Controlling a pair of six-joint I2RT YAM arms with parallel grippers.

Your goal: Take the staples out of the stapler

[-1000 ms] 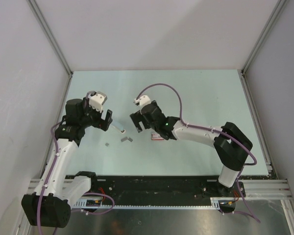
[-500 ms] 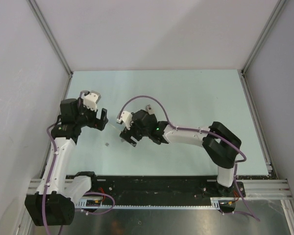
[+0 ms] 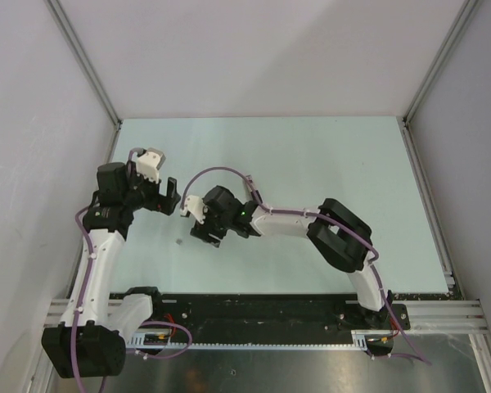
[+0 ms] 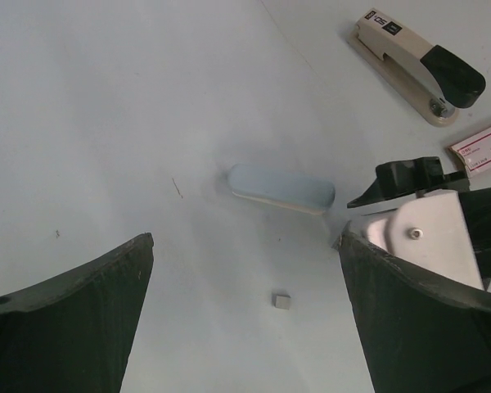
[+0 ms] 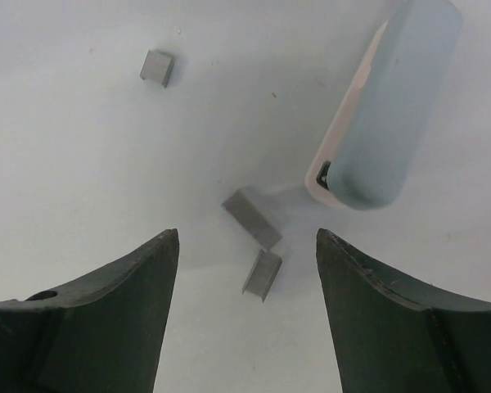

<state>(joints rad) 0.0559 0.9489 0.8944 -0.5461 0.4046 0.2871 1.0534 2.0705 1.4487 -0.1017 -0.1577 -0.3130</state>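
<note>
The left tool (image 4: 245, 246) hung wide, empty. Staple clumps (image 5: 252, 219) lay loose on the bench (image 5: 82, 147), the right tool (image 5: 245, 237) parted over them, gripping nothing. The stapler (image 4: 417, 65) lay apart, shut; unloading looked mostly done.

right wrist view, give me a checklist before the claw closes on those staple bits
1. Right claw open, empty: ok.
2. Two small grey metal staple strips lie inside its span: ok.
3. Pale blue oblong object clear of the closing path: cannot tell, its end sits near one fingertip.
4. Third small grey staple block inside the span: not ok, it lies ahead, outside.
5. Left claw open, empty: ok.
6. Beige stapler with black top lying apart, untouched: ok.
</note>
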